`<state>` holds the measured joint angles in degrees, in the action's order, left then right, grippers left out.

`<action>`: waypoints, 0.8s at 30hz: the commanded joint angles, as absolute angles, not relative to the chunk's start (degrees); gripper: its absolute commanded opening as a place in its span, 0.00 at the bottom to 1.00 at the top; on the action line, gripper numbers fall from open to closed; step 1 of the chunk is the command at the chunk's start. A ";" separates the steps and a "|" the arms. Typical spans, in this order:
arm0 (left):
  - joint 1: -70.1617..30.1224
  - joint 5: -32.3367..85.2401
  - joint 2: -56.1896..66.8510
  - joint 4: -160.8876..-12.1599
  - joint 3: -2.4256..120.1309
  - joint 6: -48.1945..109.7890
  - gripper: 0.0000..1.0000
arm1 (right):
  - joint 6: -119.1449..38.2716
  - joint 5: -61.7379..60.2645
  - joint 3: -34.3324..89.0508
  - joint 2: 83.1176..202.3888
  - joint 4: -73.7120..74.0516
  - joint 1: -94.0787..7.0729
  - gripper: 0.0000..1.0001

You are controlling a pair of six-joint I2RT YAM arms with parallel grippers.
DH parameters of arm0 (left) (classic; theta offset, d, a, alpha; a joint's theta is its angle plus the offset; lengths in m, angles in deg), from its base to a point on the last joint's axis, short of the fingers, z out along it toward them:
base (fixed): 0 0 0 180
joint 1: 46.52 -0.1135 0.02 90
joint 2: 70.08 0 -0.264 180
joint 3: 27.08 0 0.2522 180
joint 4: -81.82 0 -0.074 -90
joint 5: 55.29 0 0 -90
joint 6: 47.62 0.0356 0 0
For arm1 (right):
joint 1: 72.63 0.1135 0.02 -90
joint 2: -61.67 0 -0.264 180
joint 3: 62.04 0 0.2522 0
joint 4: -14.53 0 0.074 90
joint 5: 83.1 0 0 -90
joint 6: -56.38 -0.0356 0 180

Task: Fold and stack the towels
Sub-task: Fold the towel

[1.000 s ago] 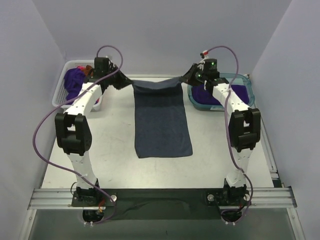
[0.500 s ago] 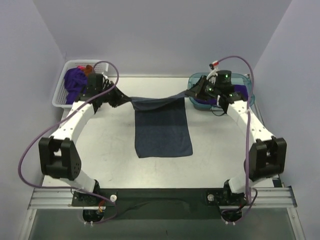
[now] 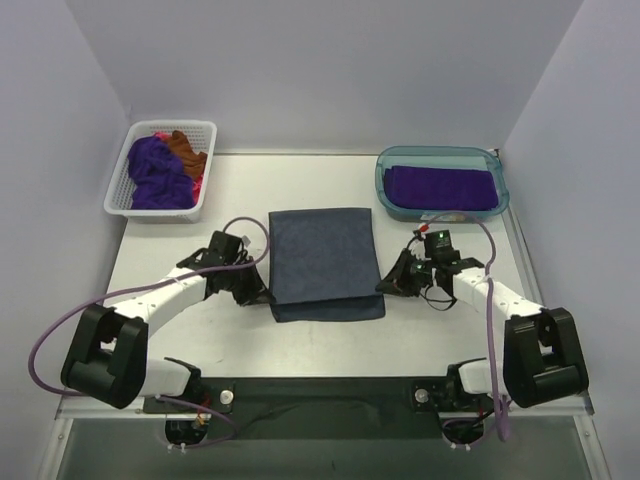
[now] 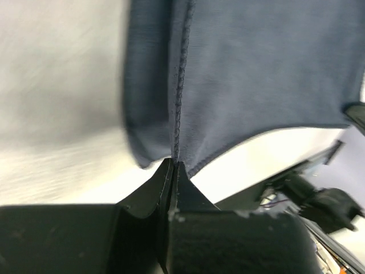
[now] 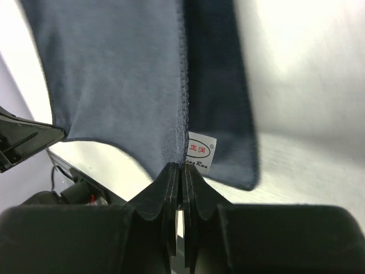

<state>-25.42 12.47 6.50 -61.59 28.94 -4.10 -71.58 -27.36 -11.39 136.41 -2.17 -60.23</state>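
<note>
Both arms have come back from the far side of the worktop (image 3: 330, 340). A second ago they held the far edge of the blue-grey towel (image 3: 322, 255) up in the air. Now that edge is pulled down over the near edge, so the towel looks half as long as it was.

The blue-grey towel lies in the middle of the worktop, folded in two, with its top layer still held up at the near edge. At its near edge I can see a thin strip of the bottom layer peeking out from under the top one.

The left fingers (image 3: 258, 293) are low at the towel's near left corner. In my left wrist view they (image 4: 173, 171) are pinched tight on the stitched edge of the cloth. The right fingers (image 3: 388, 285) are low at the near right corner. In my right wrist view they (image 5: 181, 171) are pinched tight on the edge too, just beside a small white label (image 5: 201, 151) with red print.

The white basket (image 3: 150, 212) sits at the far left corner. It holds a crumpled purple towel (image 3: 155, 172), a rust-brown towel (image 3: 185, 150) behind it, and a bit of pink cloth (image 3: 197, 185) at the side.

The teal tub (image 3: 445, 213) sits at the far right corner. A folded purple towel (image 3: 440, 185) lies flat inside it.
</note>
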 commanded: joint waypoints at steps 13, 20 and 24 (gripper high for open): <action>-23.93 16.61 13.07 -64.47 21.48 -1.92 0.00 | -73.61 -23.33 -17.78 144.47 1.82 -60.50 0.00; -23.93 19.68 7.19 -56.48 30.18 -0.34 0.00 | -72.21 -21.75 -10.05 138.07 -7.39 -60.50 0.00; -23.93 21.35 2.44 -50.68 34.40 -0.42 0.00 | -72.21 -21.40 -6.36 132.87 -12.15 -60.41 0.00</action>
<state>-23.97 18.55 7.29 -55.38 29.93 -1.85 -73.02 -23.01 -10.08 137.66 -6.46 -60.23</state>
